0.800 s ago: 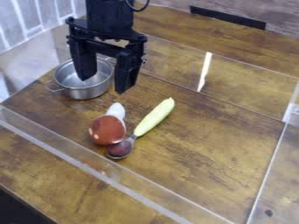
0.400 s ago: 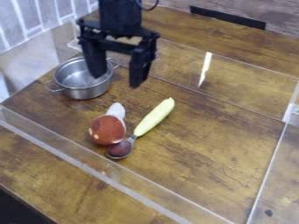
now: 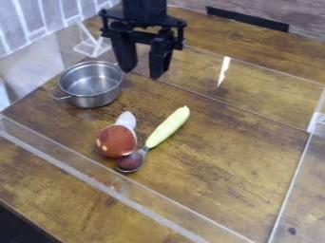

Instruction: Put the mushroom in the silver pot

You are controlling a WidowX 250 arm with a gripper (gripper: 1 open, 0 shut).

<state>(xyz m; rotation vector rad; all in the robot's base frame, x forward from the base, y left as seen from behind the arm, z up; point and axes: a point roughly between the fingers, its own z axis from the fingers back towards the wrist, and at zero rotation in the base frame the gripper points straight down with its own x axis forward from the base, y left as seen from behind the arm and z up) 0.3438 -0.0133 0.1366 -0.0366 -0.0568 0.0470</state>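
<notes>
The mushroom (image 3: 116, 141) lies on its side on the wooden table, reddish-brown cap toward the front and white stem pointing back. The silver pot (image 3: 91, 84) stands to the back left of it, with nothing inside. My gripper (image 3: 143, 71) hangs above the table just right of the pot and well behind the mushroom. Its two black fingers (image 3: 128, 57) point down with a narrow gap between them. Nothing is held in that gap.
A spoon with a yellow-green handle (image 3: 166, 126) lies beside the mushroom, its metal bowl (image 3: 131, 162) touching the cap's front. A clear plastic barrier (image 3: 76, 152) runs along the table's front edge. A clear plastic rack (image 3: 86, 43) stands behind the pot.
The gripper has moved right and toward the back, from over the pot to beside it. Its fingers have drawn closer together. Mushroom, spoon and pot have not moved.
</notes>
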